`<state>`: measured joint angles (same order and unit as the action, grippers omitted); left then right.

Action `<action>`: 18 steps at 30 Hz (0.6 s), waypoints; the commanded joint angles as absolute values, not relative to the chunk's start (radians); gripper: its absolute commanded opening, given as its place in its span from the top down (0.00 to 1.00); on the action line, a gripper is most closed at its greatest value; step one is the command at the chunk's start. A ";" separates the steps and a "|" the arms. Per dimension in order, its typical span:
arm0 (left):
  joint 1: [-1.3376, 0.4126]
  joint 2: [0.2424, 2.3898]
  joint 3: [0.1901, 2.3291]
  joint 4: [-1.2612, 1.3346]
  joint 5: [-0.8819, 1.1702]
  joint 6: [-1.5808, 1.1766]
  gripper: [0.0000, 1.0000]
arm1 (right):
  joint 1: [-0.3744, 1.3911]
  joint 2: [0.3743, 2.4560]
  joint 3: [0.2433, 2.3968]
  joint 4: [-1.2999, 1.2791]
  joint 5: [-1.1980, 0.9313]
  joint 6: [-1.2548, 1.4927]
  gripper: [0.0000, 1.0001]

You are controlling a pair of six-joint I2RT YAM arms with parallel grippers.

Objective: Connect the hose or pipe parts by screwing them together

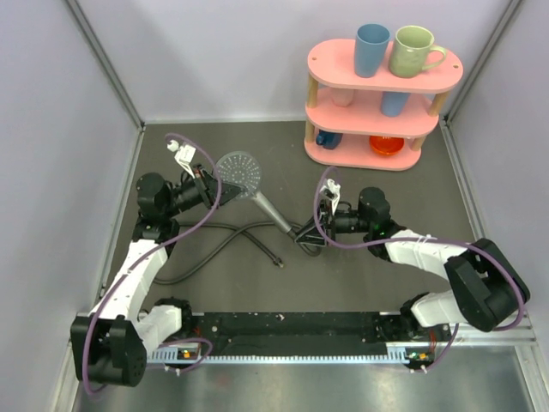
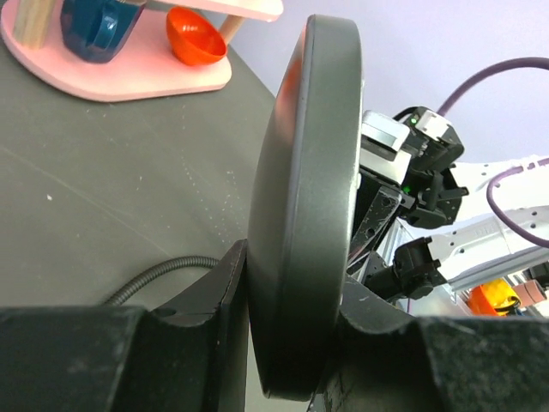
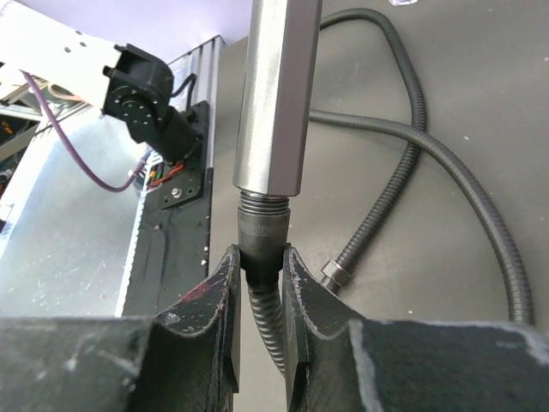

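The grey shower head point(image 1: 238, 168) lies left of centre, its straight handle point(image 1: 273, 215) slanting down to the right. My left gripper point(image 1: 211, 185) is shut on the rim of the round head point(image 2: 304, 197), which stands edge-on between the jaws of this gripper point(image 2: 296, 275). At the handle's lower end my right gripper point(image 1: 310, 237) is shut on the hose's knurled metal fitting point(image 3: 262, 232), which sits on the handle's point(image 3: 273, 94) threads. The dark-grey hose point(image 3: 412, 163) loops across the mat point(image 1: 214, 245), its other end fitting point(image 3: 333, 275) lying loose beside my right gripper point(image 3: 261, 256).
A pink three-tier shelf point(image 1: 382, 81) stands at the back right with mugs on top and an orange bowl point(image 1: 386, 144) on its lowest tier. Pale lavender walls close in both sides. A black rail point(image 1: 292, 330) runs along the near edge between the arm bases.
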<state>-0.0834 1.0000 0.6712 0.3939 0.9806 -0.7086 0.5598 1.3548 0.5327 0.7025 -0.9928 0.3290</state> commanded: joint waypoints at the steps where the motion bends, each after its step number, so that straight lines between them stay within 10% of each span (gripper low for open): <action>1: -0.133 1.019 0.680 0.242 1.036 -0.716 1.00 | 0.561 1.293 0.631 0.859 -0.864 0.270 0.87; 10: -0.133 1.008 0.678 0.250 1.000 -0.724 1.00 | 0.561 1.293 0.620 0.859 -0.815 0.302 0.73; 14: -0.133 1.002 0.669 0.264 1.011 -0.722 1.00 | 0.561 1.302 0.621 0.888 -0.842 0.334 0.98; 18: -0.133 0.985 0.626 0.371 1.025 -0.758 1.00 | 0.561 1.331 0.627 0.968 -0.884 0.416 1.00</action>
<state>-0.1043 1.0115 0.6662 0.3233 0.8967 -0.7235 0.5617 1.3365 0.5465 0.7204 -0.8936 0.3534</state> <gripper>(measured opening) 0.321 0.064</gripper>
